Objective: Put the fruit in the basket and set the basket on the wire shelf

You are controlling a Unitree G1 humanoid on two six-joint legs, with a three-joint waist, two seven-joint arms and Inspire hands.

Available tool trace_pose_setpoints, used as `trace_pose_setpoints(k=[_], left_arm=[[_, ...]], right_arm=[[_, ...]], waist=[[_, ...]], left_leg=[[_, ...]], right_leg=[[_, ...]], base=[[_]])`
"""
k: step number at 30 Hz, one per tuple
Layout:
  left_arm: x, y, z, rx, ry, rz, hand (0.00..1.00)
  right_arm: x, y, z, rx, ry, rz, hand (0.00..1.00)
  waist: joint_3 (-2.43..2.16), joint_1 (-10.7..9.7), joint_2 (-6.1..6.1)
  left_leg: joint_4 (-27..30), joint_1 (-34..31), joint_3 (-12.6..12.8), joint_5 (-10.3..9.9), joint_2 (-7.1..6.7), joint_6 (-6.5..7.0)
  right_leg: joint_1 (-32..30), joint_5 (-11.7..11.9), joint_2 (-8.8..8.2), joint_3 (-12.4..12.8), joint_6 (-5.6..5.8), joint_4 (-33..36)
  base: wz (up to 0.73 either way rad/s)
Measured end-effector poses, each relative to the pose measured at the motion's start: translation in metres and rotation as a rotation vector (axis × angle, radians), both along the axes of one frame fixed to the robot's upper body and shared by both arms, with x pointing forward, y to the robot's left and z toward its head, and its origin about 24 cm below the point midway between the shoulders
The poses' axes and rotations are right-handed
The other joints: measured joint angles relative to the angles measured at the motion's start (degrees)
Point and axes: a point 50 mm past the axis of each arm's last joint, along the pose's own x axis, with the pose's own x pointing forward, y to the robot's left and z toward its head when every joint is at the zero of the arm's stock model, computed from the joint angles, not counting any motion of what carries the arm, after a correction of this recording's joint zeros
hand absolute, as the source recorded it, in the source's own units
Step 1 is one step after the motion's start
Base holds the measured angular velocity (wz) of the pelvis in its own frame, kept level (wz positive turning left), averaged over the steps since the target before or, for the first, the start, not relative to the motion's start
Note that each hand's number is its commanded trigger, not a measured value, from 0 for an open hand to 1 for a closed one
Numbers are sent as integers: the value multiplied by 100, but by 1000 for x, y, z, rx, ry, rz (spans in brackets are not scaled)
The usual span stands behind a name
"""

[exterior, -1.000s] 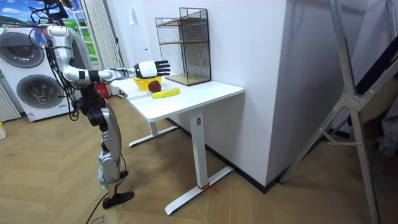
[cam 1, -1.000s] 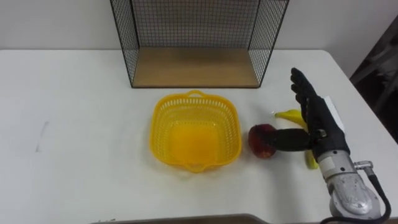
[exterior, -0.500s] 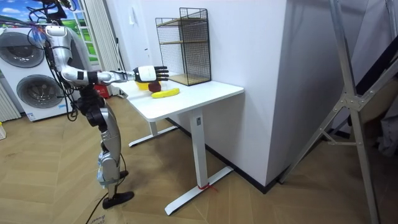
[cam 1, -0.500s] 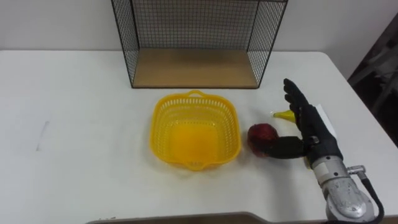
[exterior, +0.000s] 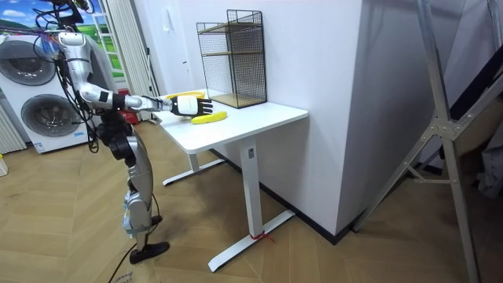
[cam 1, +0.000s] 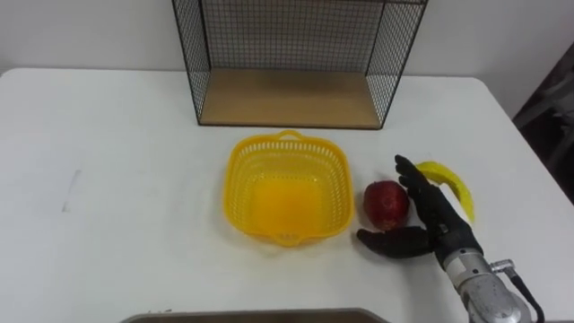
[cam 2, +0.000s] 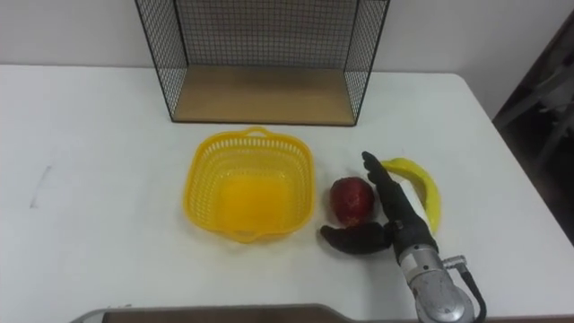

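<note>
An empty yellow plastic basket (cam 1: 285, 187) (cam 2: 248, 182) sits on the white table, in front of the black wire shelf (cam 1: 291, 63) (cam 2: 262, 61). A dark red apple (cam 1: 386, 204) (cam 2: 351, 199) lies just right of the basket. A yellow banana (cam 1: 450, 187) (cam 2: 416, 192) lies further right. My right hand (cam 1: 427, 224) (cam 2: 387, 226) rests low at the apple's right side, open, fingers straight beside the apple and thumb stretched below it. In the room view I stand at the table's end with the right hand (exterior: 187, 104) reaching over it.
The white table (cam 1: 108, 197) has bare room left of the basket, with a faint mark (cam 1: 71, 190) near its left side. The shelf has a wooden floor (cam 1: 287, 97). In the room view washing machines (exterior: 43, 110) stand behind me.
My right hand has dropped and drawn back from above the banana to table height beside the apple. The banana now shows more fully. The view shifted slightly.
</note>
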Motion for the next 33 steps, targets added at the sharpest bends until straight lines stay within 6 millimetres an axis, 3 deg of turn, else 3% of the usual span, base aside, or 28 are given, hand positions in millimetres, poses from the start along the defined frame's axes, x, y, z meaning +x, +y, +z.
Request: trace_pose_setpoints(k=[4, 5, 6, 7, 19, 26, 33], left_arm=[[1, 0, 0, -9, 0, -1, 0], [2, 0, 0, -10, -2, -2, 0], [1, 0, 0, -14, 2, -1, 0], [1, 0, 0, -20, 5, -1, 0], [3, 4, 1, -14, 10, -5, 0], [4, 5, 1, -2, 14, -2, 0], [3, 5, 1, 12, 15, 2, 0]], right_arm=[[0, -1, -3, -6, 12, 2, 0], [0, -1, -4, -7, 13, 2, 4], [1, -1, -4, -13, 15, 5, 56], [1, -1, -4, -28, 16, 10, 100], [11, -12, -4, -223, -2, -2, 100], [16, -13, -8, -223, 13, -28, 100], [10, -5, -13, -114, 22, -49, 100]], waist=[[7, 18, -20], [6, 18, -21], [7, 25, -22], [6, 25, -28], [-10, 24, -119], [-12, 35, -121], [-15, 7, -110]], left_leg=[[23, 3, -62, -1, -3, -1], [14, 0, -67, -1, -1, -1], [-8, -4, -69, -1, 0, -1], [-12, -5, -73, -1, -2, -1], [17, 27, -113, 0, -4, 0], [-40, 88, -112, 0, -4, -1], [-48, 81, -115, -3, -1, -1]], right_leg=[[21, 6, 2, -50, -8, -45], [31, 19, 7, -52, -8, -74], [44, 31, 8, -60, -9, -107], [45, 31, 6, -63, -9, -113], [83, 60, 16, -99, -6, -184], [144, 60, 15, -105, -6, -187], [160, 73, 15, -111, -6, -175]], base=[[7], [0], [0], [0], [1], [0], [0]])
